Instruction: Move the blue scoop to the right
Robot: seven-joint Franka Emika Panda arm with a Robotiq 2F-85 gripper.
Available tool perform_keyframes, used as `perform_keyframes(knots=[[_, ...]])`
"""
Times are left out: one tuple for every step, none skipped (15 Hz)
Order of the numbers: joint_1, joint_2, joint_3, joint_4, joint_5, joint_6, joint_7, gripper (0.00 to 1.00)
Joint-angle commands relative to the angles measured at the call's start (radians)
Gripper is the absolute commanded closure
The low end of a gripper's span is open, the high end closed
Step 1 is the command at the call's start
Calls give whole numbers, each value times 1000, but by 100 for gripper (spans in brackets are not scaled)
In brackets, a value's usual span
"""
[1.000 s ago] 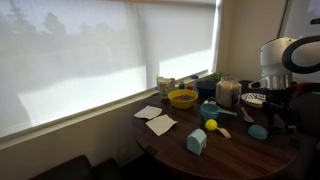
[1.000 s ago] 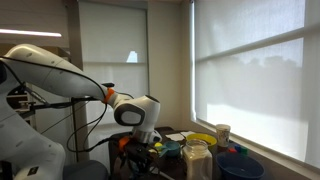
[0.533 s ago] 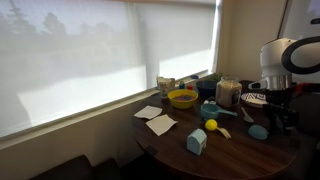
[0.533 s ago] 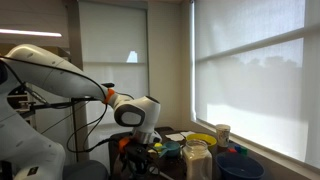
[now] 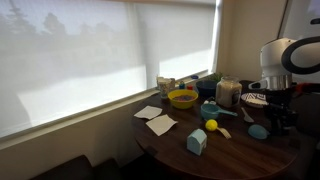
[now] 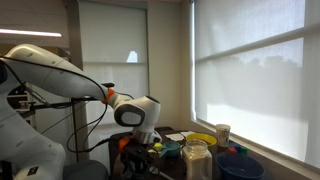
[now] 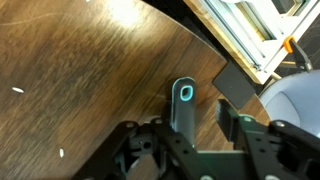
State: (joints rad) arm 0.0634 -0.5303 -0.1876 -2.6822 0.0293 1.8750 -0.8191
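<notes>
Between the spread fingers [image 7: 247,130] of the pincer [image 7: 187,130], the wrist view shows the handle of the blue scoop [image 7: 183,103] lying flat on the dark wooden counter [image 7: 80,70]. The handle's eyelet end points away from the pincer. The jaws are closing, about half open, and grip nothing, and the handle sits in the gap clear of both fingers.

The pincer has partly closed and sunk slightly against the frames of half a second and a second ago. In both exterior views the arm [image 6: 60,75] holds nearly the same pose, and the scoop and everything around it lie where they lay.

In an exterior view the scoop's rounded bowl [image 5: 258,131] rests on the counter a little away from the pincer. Well apart from the pincer, toward the window, are a yellow ball [image 5: 211,125], a pale blue box [image 5: 196,141] standing upright, a yellow bowl [image 5: 182,98], a jar [image 5: 228,93] and two white napkins [image 5: 160,124].

In the wrist view a flat black piece [image 7: 236,85] lies just beyond one finger, near the handle tip. A pale grey round thing [image 7: 295,100] sits beside it; what it is cannot be told. No object lies between the fingers and the handle.
</notes>
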Motion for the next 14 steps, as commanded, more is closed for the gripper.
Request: perform_keyframes(knots=[[-12,7,1,1,2,-6,-18,58],[-12,8,1,1,3,-7,-19,63],[-12,7,0,1,4,-7,-20,63],[-13,8,-1,2,4,-6,-20,73],[-14,7,-2,2,5,-6,-20,76],[-15,7,-2,2,5,-6,-21,80],[-16,7,-3,3,5,-6,-21,89],[-17,8,-3,2,5,-6,-21,91],[-17,7,-4,4,6,-8,-22,94],[-17,4,-4,8,7,-15,-23,90],[-17,4,-4,8,7,-15,-24,91],[-17,2,-5,11,7,-21,-25,91],[-17,2,-4,12,8,-21,-25,92],[-18,-2,-3,14,6,-24,-23,92]])
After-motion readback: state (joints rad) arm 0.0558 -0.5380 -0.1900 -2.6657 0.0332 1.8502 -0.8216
